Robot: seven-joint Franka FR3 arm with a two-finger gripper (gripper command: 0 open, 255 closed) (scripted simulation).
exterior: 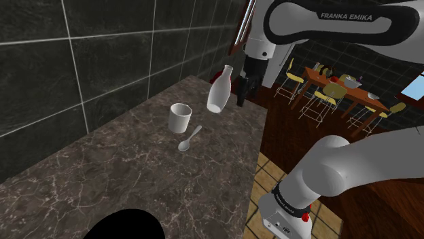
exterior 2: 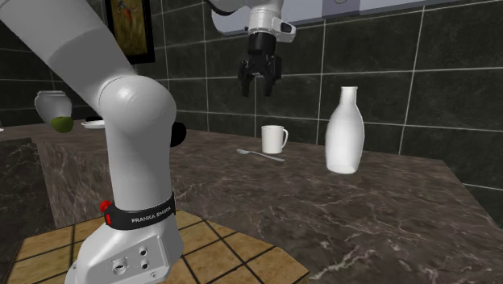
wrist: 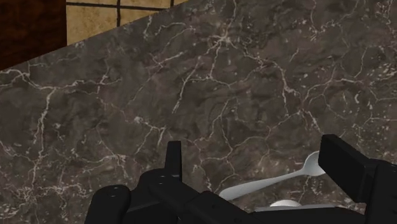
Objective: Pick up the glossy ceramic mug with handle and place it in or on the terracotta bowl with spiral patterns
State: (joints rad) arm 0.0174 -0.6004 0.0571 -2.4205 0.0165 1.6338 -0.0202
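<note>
Black hand (exterior 2: 259, 85) spread open, empty, high over spoon (exterior 2: 262, 154), white mug (exterior 2: 273, 139) just beside

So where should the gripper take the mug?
Grip the white mug by its rim wall from above: it stands upright, mouth open, handle on the side toward the bottle, so close the jaws over the wall clear of that handle.

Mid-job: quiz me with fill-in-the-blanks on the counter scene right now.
The all-black two-finger gripper hangs ____ above the dark veined stone counter, holding nothing.
The plain white handled mug stands ____ beside a white spoon.
In the shoulder view, the tall white bottle stands to the mug's ____.
Missing: open; upright; right.
</note>
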